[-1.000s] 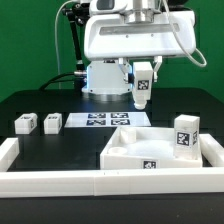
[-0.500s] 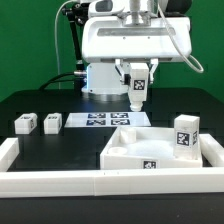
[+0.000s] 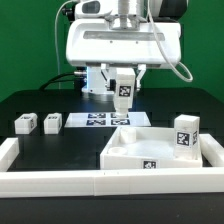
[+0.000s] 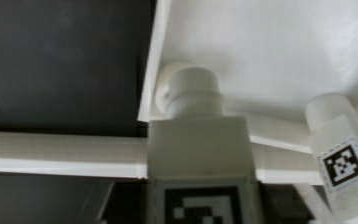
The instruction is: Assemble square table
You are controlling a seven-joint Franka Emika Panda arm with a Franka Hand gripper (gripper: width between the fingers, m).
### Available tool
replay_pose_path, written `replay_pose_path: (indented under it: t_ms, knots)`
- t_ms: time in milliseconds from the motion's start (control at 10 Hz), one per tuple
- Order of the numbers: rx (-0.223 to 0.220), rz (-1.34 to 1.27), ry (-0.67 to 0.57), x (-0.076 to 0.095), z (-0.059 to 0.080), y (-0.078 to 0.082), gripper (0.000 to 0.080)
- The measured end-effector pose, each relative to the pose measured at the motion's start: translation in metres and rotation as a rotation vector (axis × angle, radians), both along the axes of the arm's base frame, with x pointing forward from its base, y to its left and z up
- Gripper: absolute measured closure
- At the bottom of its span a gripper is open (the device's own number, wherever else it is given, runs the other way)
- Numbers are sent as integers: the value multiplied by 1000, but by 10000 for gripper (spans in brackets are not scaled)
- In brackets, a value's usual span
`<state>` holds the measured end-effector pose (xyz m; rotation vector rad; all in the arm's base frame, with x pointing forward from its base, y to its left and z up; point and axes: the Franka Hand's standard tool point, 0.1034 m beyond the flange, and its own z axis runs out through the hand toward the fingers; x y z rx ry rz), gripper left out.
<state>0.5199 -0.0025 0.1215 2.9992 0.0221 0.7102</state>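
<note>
Lying rim-up on the black worktop (image 3: 30, 105), the square tabletop slab (image 3: 140, 150) sits toward the exterior view's right, close against the barrier wall (image 3: 60, 181). An upright leg block (image 3: 186, 135) stands at its right side. On the left, well apart from the slab, an outer leg block (image 3: 24, 124) and an inner leg block (image 3: 50, 123) rest beside the marker board (image 3: 100, 120). Above that board, the pincer (image 3: 123, 82) pinches a fourth leg block (image 3: 123, 94), lifted clear of the worktop.
</note>
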Motion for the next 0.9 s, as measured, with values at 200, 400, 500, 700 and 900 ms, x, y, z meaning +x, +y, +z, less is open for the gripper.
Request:
replay_pose_path:
  t_ms: [200,400,500,700,900]
  knots:
    - [1,3,3,-1,-1,3,511]
    - [0,3,3,-1,-1,2,511]
    - [0,-2,7,-2,-3,0,511]
    - [12,-35,36,3,-8,-14,511]
    - [29,-53,46,10,-7,-12,511]
